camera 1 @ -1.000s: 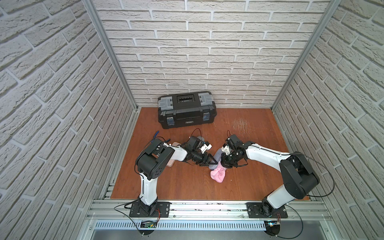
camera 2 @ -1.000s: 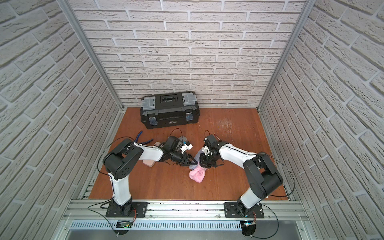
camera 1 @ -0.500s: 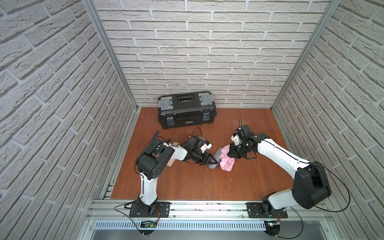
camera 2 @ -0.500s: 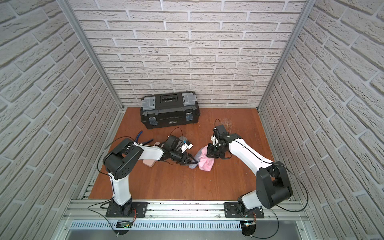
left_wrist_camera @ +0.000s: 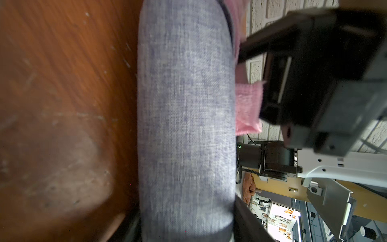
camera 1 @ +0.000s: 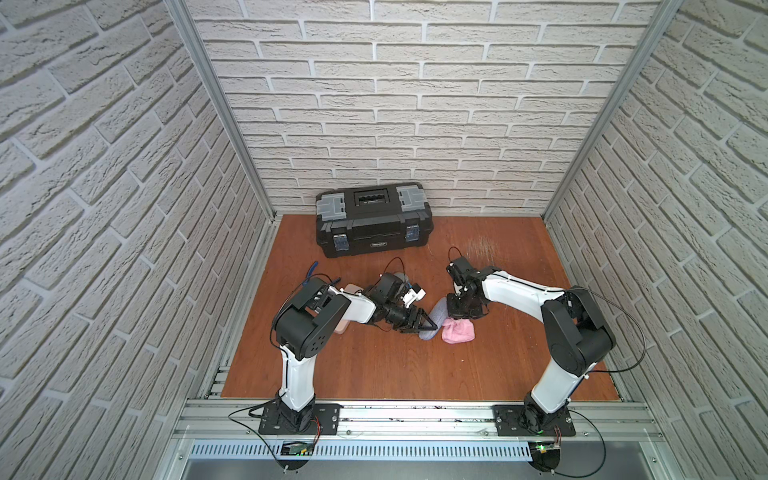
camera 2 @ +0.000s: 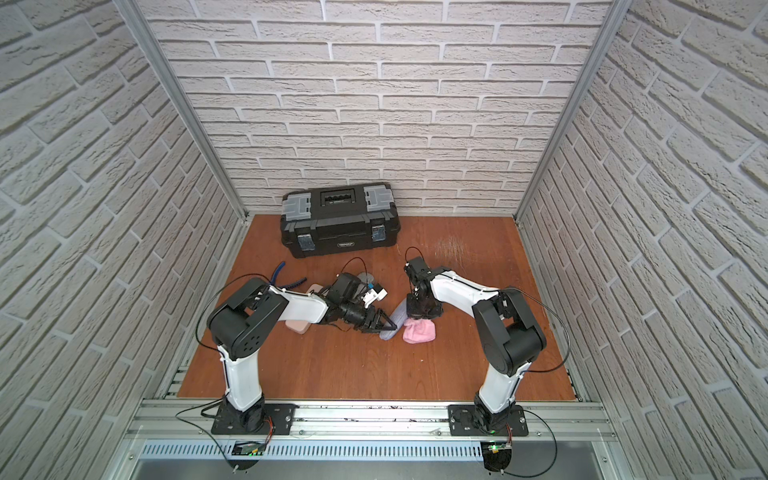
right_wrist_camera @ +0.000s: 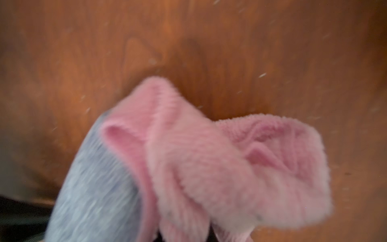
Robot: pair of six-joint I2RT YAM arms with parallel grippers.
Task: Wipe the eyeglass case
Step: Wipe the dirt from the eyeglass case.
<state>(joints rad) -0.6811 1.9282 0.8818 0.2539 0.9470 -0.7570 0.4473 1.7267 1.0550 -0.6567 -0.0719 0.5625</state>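
Pink cloth (camera 1: 457,331) lies bunched on the wooden table (camera 1: 374,365), pinched from above by the right gripper (camera 1: 460,316) and touching the grey-blue eyeglass case (camera 1: 438,311) (fabric-covered, resting on the wood), whose end the left gripper (camera 1: 424,324) clamps. Farther back a black toolbox (camera 1: 372,220) stands against the wall.

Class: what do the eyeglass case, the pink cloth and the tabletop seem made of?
Eyeglass case: grey-blue woven fabric cover, matte; crossed threads show.
Pink cloth: soft terry or microfibre, likely; fuzzy pile.
Tabletop: reddish wood or wood-look laminate; grain lines, slight sheen.
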